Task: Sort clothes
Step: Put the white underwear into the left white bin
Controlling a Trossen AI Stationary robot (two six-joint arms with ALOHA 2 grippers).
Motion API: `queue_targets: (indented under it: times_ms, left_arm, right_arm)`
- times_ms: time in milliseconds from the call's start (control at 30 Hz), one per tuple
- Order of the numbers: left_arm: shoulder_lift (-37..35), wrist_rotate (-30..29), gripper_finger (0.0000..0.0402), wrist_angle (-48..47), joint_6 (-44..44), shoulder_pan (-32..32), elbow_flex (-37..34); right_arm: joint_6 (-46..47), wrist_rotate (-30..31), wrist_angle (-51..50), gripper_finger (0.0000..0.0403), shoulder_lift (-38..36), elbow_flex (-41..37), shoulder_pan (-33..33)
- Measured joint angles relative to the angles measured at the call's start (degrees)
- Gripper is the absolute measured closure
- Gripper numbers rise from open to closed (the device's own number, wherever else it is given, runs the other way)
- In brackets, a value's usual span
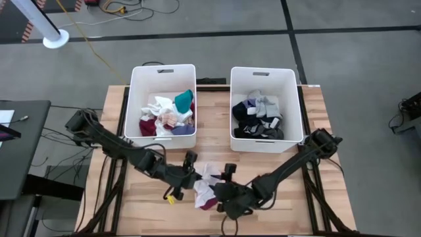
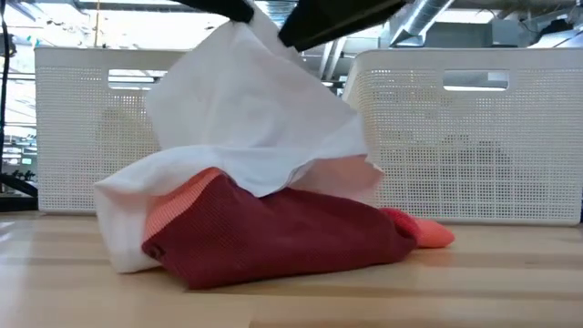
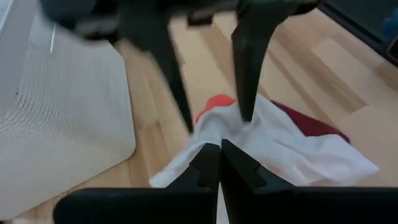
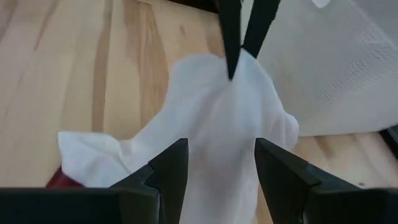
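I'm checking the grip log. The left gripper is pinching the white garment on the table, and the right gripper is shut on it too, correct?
Not quite. The left gripper is shut on the white garment, but the right gripper is open, its fingers spread apart over the cloth, as the right wrist view shows.

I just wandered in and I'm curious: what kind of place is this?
Probably a robotics lab or workshop. A wooden table stands on a bare concrete floor with loose cables, and ducts run overhead. Two white bins hold clothes, with more clothes lying in front.
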Motion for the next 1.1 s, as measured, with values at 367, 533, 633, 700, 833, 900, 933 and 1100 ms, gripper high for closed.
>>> queue_targets:
  times_ms: [367, 533, 633, 700, 833, 900, 933, 1100]
  left_arm:
    - [0.0, -3.6, 0.0401, -2.9, 6.4, -4.0, 4.8]
    - [-0.1, -7.0, 0.0398, -9.8, 6.4, -5.3, 7.9]
    - [-1.8, -10.5, 0.0375, -14.9, 4.2, -6.2, 8.9]
    - [-4.1, -13.6, 0.0349, -18.1, 2.1, -7.0, 9.1]
    - [-10.3, -17.2, 0.0289, -24.1, -4.7, -9.5, 9.3]
    - [-14.1, -17.5, 0.0262, -27.1, -9.2, -11.1, 9.3]
    - [-15.9, -17.6, 0.0251, -28.7, -11.6, -11.9, 9.3]
    - [-20.8, -16.5, 0.0226, -36.4, -22.5, -16.6, 9.1]
  right_arm:
    - [-5.6, -7.2, 6.7, 0.025, 0.0, 0.0, -5.2]
    - [-11.5, -7.4, 8.4, 0.0375, 0.0, 0.2, -5.2]
    - [-14.2, -7.4, 8.4, 0.0389, 0.0, 1.8, -5.3]
    - [-16.4, -7.4, 8.4, 0.0391, 0.0, 3.1, -5.7]
    - [-22.5, -7.4, 7.9, 0.0399, 0.0, 6.7, -6.8]
    - [-25.7, -7.4, 7.3, 0.04, 0.0, 9.2, -7.6]
    - [-27.4, -7.4, 6.4, 0.04, 0.0, 10.7, -8.0]
    - [-36.5, -7.4, 3.1, 0.0401, 0.0, 19.9, -10.8]
